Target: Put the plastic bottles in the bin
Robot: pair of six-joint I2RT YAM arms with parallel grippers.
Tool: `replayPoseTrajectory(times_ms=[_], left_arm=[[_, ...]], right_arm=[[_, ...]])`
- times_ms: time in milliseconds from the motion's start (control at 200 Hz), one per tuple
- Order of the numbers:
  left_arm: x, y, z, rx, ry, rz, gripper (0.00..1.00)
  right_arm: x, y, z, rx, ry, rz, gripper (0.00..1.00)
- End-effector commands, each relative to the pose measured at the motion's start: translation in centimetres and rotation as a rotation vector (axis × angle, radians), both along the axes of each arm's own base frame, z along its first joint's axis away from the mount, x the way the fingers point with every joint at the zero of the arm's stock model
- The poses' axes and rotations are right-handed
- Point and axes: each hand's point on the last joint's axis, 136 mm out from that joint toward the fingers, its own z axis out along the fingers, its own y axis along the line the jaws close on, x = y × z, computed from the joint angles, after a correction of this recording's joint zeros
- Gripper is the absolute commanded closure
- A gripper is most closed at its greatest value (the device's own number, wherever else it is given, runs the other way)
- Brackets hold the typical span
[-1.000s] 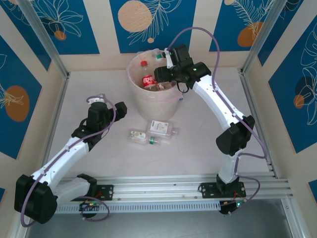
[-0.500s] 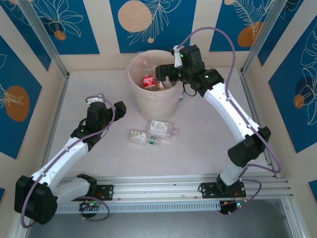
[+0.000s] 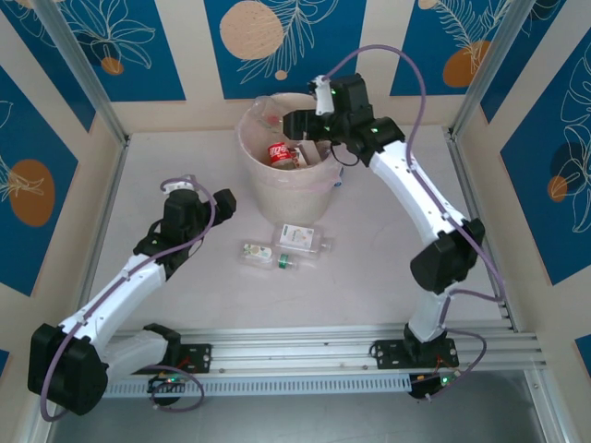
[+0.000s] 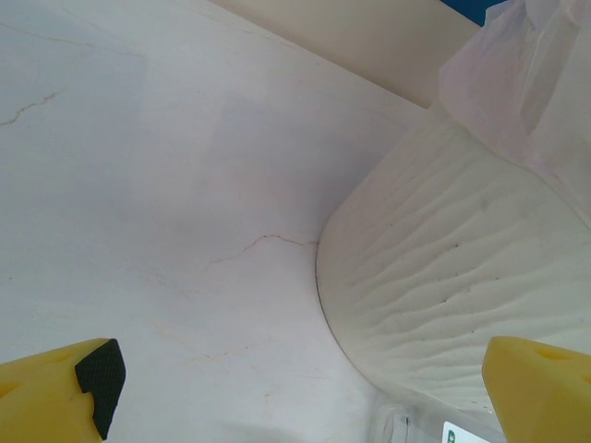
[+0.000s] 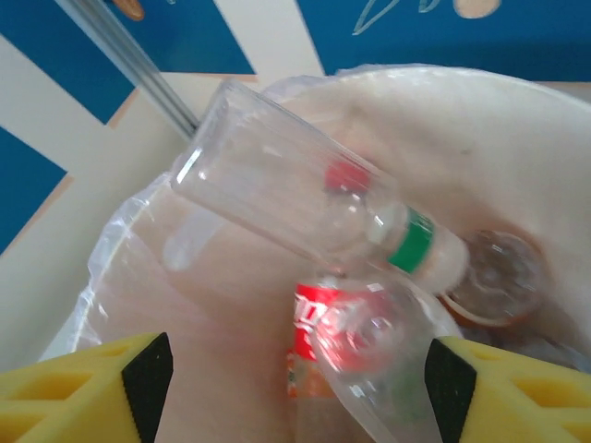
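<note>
- Cream bin is set at the far side of the table, with plastic bottles lying inside.
- Right gripper is held over the bin, jaws parted, nothing gripped.
- Left gripper is spread wide beside the bin's wall.
- Loose bottles are seen on the table, near the bin.

The worktop is a pale, whitish slab with a faint lilac cast, walled in on three sides. From the left wrist view its surface shows thin marble-like veins. The bin stands upright on it at the far middle, close to the back wall, and its ribbed cream wall meets the slab in a curved line. Just in front of the bin, near the centre, two clear plastic bottles lie on their sides close together: one with a white label, and one to its left with a green spot. An aluminium rail runs along the near edge.
</note>
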Motion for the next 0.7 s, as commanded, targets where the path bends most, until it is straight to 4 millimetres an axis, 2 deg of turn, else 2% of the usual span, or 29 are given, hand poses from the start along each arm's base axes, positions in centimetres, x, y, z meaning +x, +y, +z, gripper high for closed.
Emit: replayPoseTrajectory(times_ms=[0,125,210,290,415,480,540,640,695], left_arm=[[0.3,0.4,0.7,-0.010,-0.010,0.010,0.00],[0.2,0.6,0.5,0.001,-0.005,0.013,0.00],[0.1,0.8,0.4,0.009,0.001,0.015,0.00],[0.1,1.0,0.3,0.014,0.003,0.021,0.00],[0.1,1.1,0.0,0.014,0.009,0.024,0.00],[0.1,1.2,-0.1,0.012,0.010,0.025,0.00],[0.2,1.2,-0.2,0.009,0.012,0.026,0.00],[0.2,1.2,-0.4,0.000,0.016,0.027,0.00],[0.2,1.0,-0.6,-0.008,0.018,0.024,0.00]], right_arm=[[1.1,2.1,2.2,0.044,-0.060,0.021,0.27],[3.7,3.7,1.9,0.067,-0.057,-0.001,0.20],[5.0,4.3,0.9,0.050,-0.046,-0.033,0.17],[7.1,3.4,-0.5,-0.027,-0.071,-0.151,0.18],[10.0,0.7,-4.9,-0.216,-0.067,-0.315,0.21],[10.3,-0.7,-7.0,-0.296,-0.027,-0.353,0.22],[10.0,-1.6,-7.6,-0.337,-0.008,-0.373,0.24],[9.2,-2.1,-6.6,-0.345,-0.021,-0.371,0.25],[8.6,-1.6,-5.9,-0.323,-0.028,-0.332,0.26]])
